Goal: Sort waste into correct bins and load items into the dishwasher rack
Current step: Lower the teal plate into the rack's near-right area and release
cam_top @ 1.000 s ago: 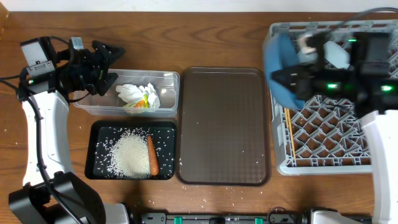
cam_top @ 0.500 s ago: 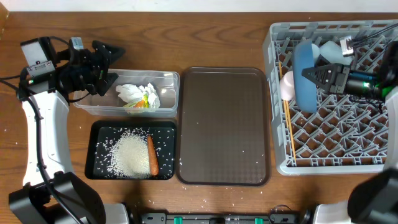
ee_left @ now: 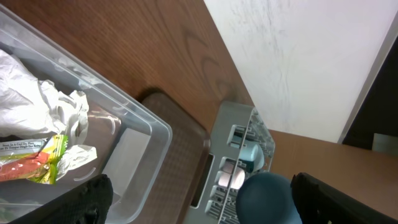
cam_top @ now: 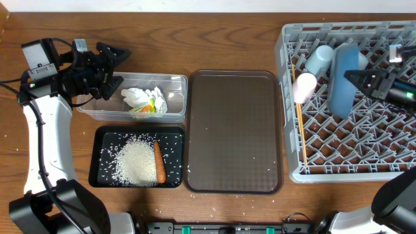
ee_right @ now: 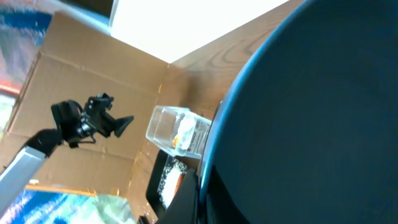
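Well — rice [cam_top: 135, 162], carrot [cam_top: 159, 162] in black tray [cam_top: 104, 134]

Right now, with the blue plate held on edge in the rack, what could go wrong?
1. The blue plate stands on edge; whether pegs of the dishwasher rack hold it is not visible, so it may topple if the right jaws open.
2. It may knock the light-blue cup close beside it.

Brown serving tray [cam_top: 234, 130] — wooden table [cam_top: 227, 45]
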